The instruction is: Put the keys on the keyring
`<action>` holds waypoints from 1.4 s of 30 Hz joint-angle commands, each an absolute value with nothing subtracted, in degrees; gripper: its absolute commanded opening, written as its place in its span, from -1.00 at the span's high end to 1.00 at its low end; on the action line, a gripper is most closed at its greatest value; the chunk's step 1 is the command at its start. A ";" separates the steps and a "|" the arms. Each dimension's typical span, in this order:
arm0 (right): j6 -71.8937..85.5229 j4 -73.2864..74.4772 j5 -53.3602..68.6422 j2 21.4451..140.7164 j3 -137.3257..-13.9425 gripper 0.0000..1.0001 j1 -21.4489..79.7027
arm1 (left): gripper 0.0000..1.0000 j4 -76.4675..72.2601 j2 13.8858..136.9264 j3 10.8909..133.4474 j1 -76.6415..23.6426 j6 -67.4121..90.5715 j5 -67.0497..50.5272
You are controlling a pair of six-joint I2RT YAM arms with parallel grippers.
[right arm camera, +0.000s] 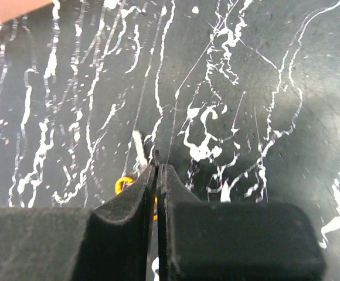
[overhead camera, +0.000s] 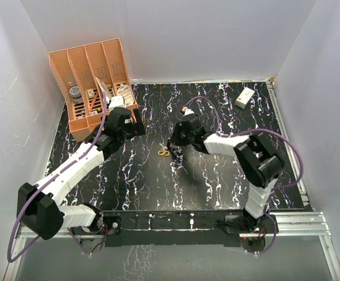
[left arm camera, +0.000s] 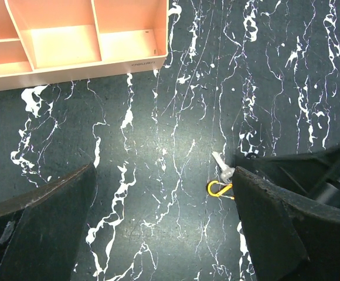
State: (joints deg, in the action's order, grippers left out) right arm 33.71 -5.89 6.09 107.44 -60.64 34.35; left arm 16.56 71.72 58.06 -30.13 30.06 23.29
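The yellow-orange keyring (overhead camera: 163, 153) lies on the black marbled table; it also shows in the left wrist view (left arm camera: 217, 188) and, half hidden behind my fingers, in the right wrist view (right arm camera: 122, 184). A silvery key (left arm camera: 222, 166) lies just beyond it, also seen in the right wrist view (right arm camera: 138, 148). My right gripper (right arm camera: 157, 167) is low over the ring, shut, with a thin dark sliver of a key (right arm camera: 156, 156) edge-on between its tips; in the top view the gripper (overhead camera: 174, 145) is right of the ring. My left gripper (left arm camera: 164, 228) is wide open and empty, up-left of the ring (overhead camera: 136, 126).
An orange slotted organizer (overhead camera: 94, 82) stands at the back left, right behind the left gripper; its front edge shows in the left wrist view (left arm camera: 76, 64). A white box lies at the back right. White walls enclose the table.
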 commanded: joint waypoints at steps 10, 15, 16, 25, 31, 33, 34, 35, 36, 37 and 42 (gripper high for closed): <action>27.14 -17.68 -5.50 81.65 -53.11 1.00 34.12 | -0.97 15.95 69.35 58.11 -29.79 30.40 22.46; 25.69 -16.09 -8.10 78.29 -52.79 1.00 34.14 | -0.97 15.76 69.27 58.10 -29.79 30.53 22.03; 25.67 -16.01 -8.18 77.90 -52.69 1.00 34.16 | -0.97 15.72 69.28 58.05 -29.75 30.58 21.86; 25.31 -16.04 -9.06 75.60 -51.97 1.00 34.16 | -0.97 15.56 69.32 57.92 -29.73 30.76 21.47; 25.23 -16.00 -8.96 76.00 -52.11 1.00 34.14 | -0.97 15.65 69.26 57.94 -29.77 30.76 21.61; 25.31 -16.07 -8.90 76.02 -51.98 1.00 34.18 | -0.97 15.72 69.30 57.84 -29.71 30.72 21.62; 25.31 -16.14 -8.89 76.07 -51.99 1.00 34.17 | -0.97 15.66 69.31 57.83 -29.78 30.76 21.62; 25.31 -16.08 -8.88 76.03 -51.95 1.00 34.13 | -0.97 15.65 69.31 57.83 -29.79 30.76 21.62; 25.31 -16.08 -8.88 76.03 -52.01 1.00 34.14 | -0.97 15.64 69.34 57.83 -29.77 30.76 21.62; 25.31 -16.01 -8.92 76.03 -51.95 1.00 34.13 | -0.97 15.64 69.35 57.83 -29.79 30.75 21.56; 25.31 -15.97 -9.03 76.02 -51.67 1.00 34.17 | -0.97 15.62 69.31 57.74 -29.75 30.76 21.53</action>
State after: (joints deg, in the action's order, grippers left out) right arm 25.78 -13.54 -7.86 78.15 -51.62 34.37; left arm 16.27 71.68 58.06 -30.11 30.68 21.58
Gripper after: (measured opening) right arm 0.020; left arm 0.985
